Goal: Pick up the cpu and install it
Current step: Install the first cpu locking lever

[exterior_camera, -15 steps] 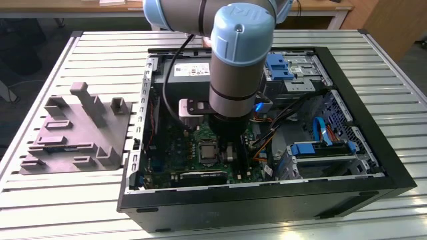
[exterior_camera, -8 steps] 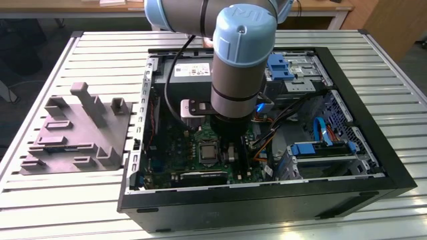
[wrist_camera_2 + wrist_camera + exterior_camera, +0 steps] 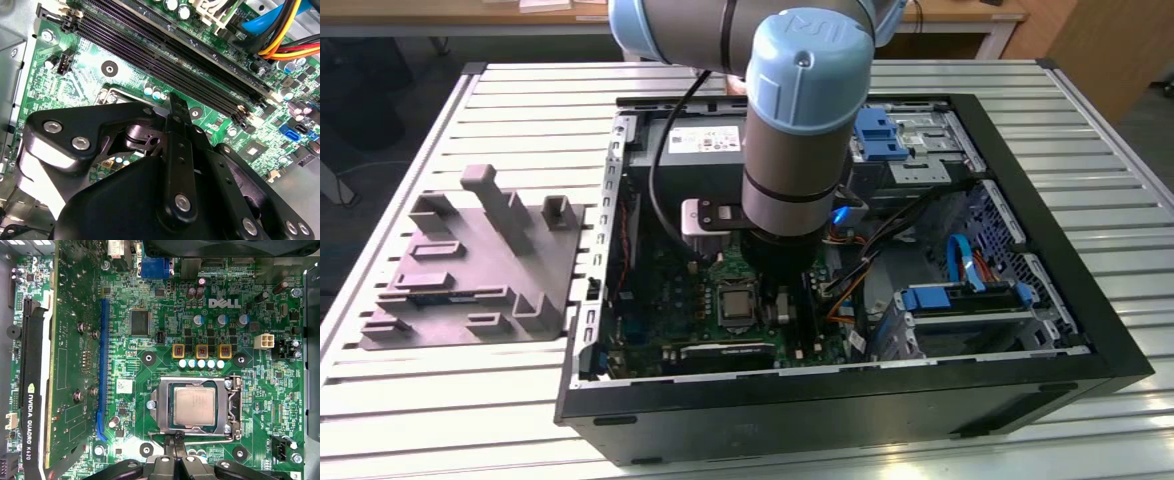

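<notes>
step: install, placing seems done | cpu (image 3: 194, 408) seated in socket frame (image 3: 231, 410) | gripper (image 3: 173, 450) at cpu's 6 o'clock, fingers together, holding nothing | next: judged, lock the frame

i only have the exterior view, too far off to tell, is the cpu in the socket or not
Observer: Yes. In the first wrist view the cpu lies flat inside the metal socket frame on the green board.
Operator: is the gripper on top of it
Observer: No. The gripper is at one edge of the frame, beside the cpu rather than over it.
</notes>
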Available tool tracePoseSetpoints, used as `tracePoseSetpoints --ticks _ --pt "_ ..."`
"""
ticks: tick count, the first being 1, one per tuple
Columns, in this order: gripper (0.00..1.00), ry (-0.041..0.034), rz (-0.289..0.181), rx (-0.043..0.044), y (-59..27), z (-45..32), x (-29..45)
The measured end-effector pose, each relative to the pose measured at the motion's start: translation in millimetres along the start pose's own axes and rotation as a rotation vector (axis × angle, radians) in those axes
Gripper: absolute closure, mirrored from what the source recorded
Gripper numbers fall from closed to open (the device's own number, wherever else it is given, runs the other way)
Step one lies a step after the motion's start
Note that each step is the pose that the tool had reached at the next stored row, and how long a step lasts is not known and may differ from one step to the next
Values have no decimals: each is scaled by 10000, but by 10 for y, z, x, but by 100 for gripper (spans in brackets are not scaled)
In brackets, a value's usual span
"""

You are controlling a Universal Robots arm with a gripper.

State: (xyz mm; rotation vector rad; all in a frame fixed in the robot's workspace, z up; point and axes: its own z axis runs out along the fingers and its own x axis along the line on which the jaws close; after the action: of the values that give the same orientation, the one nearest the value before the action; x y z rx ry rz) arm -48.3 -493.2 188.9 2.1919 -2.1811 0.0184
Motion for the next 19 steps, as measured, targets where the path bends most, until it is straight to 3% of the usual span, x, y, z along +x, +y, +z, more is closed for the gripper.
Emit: tracePoseSetpoints --ticks 7,19 --pt "89 -31 0 4 1 -24 0" --pt "89 -76 -1 0 4 -135 6"
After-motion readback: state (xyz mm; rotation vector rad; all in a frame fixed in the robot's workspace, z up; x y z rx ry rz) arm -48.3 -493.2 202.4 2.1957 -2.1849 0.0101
